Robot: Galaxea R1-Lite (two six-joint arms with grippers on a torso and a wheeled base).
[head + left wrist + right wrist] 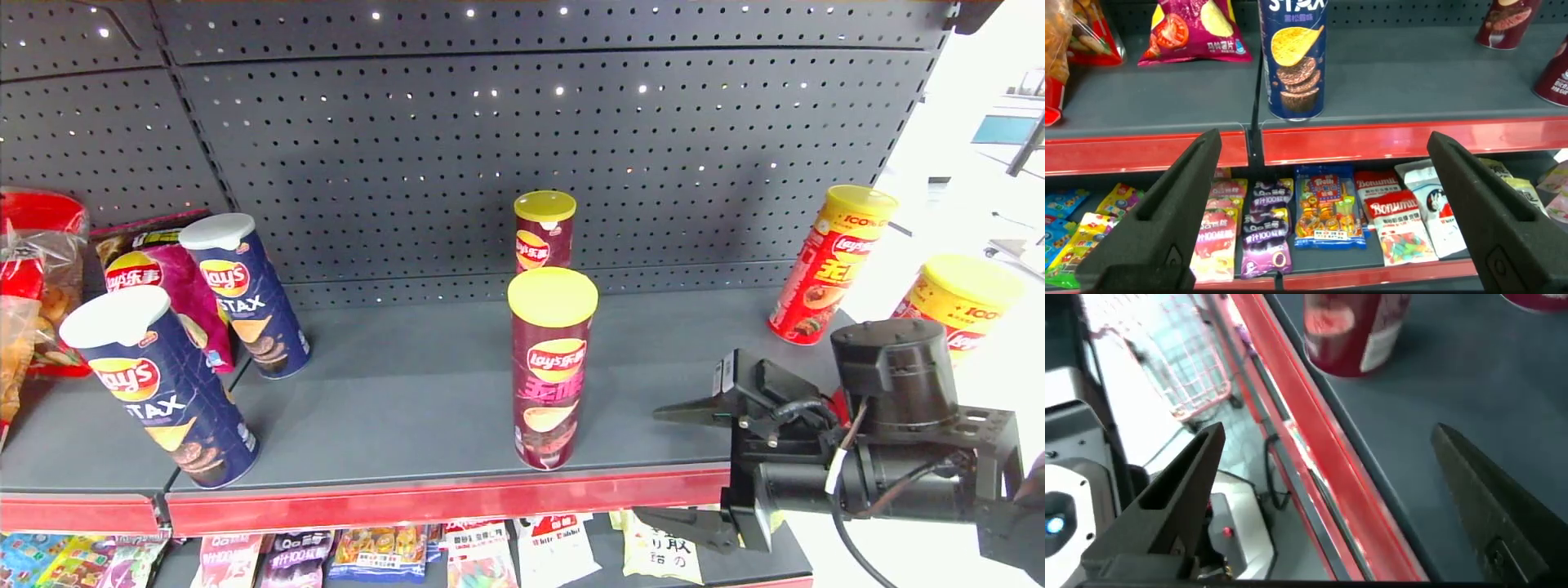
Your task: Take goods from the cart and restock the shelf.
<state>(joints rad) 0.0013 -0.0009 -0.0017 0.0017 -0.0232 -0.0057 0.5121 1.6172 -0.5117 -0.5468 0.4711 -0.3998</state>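
Head view — yellow-lidded maroon chip can, upright

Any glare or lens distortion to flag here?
Head view: right of the dark perforated back panel the scene washes out white, light pinpricks show through its holes, the tall navy white-lidded can leans outward from wide-angle distortion. Right wrist view: the red shelf edge carries a pale reflection.

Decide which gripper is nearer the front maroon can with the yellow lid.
Right. The right gripper sits open at the edge of the shelf, just right of the front maroon can. The left gripper hangs back off the shelf, facing the front blue can.
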